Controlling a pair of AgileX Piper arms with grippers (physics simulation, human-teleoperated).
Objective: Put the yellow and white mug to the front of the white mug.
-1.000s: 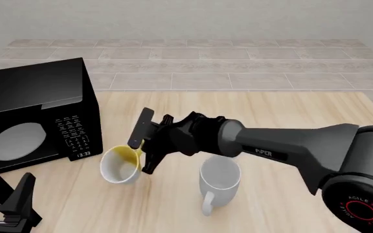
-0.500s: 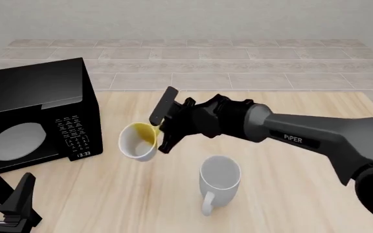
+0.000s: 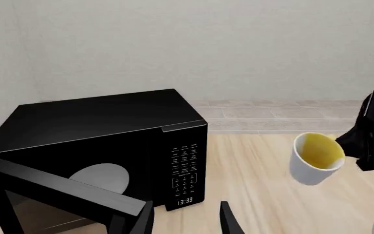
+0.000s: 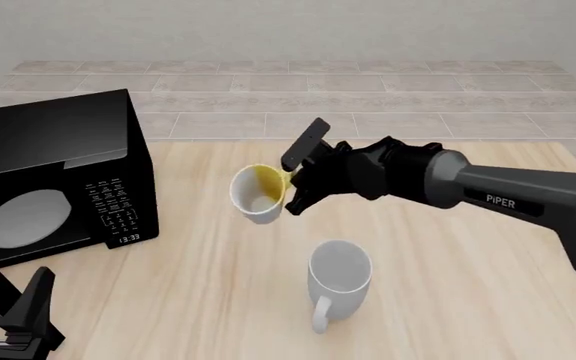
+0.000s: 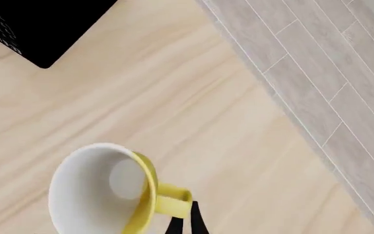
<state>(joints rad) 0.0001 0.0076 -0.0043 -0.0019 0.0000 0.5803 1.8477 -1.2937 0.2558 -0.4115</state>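
My right gripper [image 4: 293, 184] is shut on the yellow handle of the yellow and white mug [image 4: 257, 195] and holds it tilted in the air above the table, behind and left of the white mug [image 4: 338, 277]. The held mug also shows in the left wrist view [image 3: 314, 157] and in the right wrist view [image 5: 105, 190], where its handle [image 5: 171, 204] sits between the fingertips. The white mug stands upright near the table's front with its handle toward me. My left gripper [image 4: 8, 315] is open and empty at the front left corner.
A black microwave [image 4: 53, 180] with its door open stands at the left of the wooden table [image 4: 468, 300]; it also shows in the left wrist view [image 3: 102, 151]. Tiled floor [image 4: 368, 97] lies beyond the table's far edge.
My right gripper has carried the yellow and white mug up and to the right, away from the microwave and farther back over the table. The white mug and left arm have not moved.
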